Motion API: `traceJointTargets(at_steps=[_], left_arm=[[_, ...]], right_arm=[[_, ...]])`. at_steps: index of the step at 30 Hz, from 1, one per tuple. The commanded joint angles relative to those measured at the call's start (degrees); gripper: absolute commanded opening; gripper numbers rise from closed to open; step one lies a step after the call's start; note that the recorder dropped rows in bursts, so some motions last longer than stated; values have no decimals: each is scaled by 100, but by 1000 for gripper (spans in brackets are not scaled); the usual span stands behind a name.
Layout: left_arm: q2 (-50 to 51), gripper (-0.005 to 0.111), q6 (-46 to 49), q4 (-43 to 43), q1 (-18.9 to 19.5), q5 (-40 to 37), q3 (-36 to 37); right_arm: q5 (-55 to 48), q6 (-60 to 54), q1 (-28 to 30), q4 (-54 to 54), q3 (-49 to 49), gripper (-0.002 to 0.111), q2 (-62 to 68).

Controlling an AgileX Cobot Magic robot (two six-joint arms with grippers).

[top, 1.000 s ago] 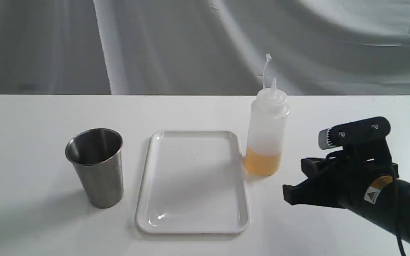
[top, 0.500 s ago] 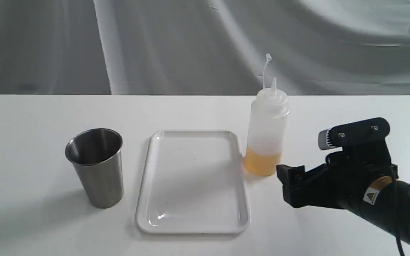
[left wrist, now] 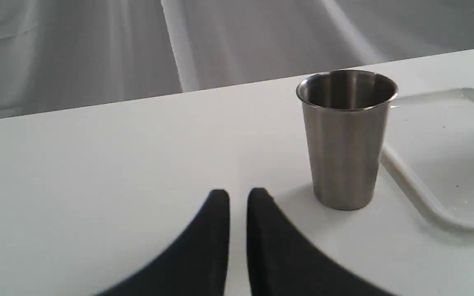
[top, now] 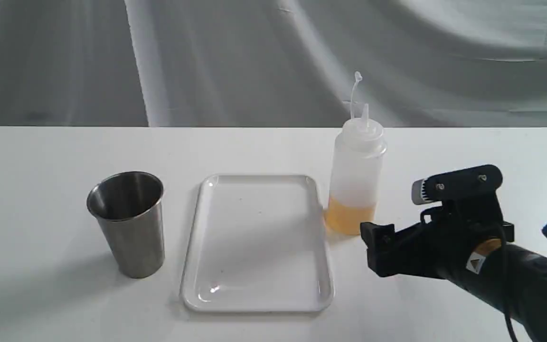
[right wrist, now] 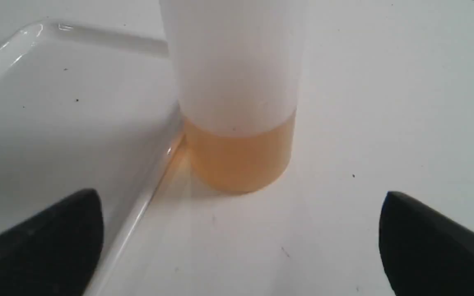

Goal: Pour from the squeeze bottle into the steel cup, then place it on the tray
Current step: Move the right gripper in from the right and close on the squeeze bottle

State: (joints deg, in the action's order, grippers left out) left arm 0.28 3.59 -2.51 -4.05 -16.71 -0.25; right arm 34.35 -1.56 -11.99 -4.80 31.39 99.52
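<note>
Squeeze bottle (top: 356,175): upright on bench (top: 41,156), just beside tray (top: 257,306), at its 2 o'clock.
Steel cup (top: 128,223): upright, at tray's 9 o'clock.
Right jaws: wide apart, empty, at bottle's 5 o'clock.
Left jaws: nearly together, empty.

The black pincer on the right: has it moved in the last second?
Yes. The right pincer has slid left, toward the squeeze bottle, which has not shifted.
</note>
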Motion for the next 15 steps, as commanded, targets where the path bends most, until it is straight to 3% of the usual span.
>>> traceJointTargets(at_steps=[1,15], left_arm=[[-28,8,-10,-3,-18,37,25],[-28,8,-10,-3,-18,37,25]], right_arm=[[106,9,-16,-13,359,89,248],[-223,9,-5,-197,1792,89,1422]])
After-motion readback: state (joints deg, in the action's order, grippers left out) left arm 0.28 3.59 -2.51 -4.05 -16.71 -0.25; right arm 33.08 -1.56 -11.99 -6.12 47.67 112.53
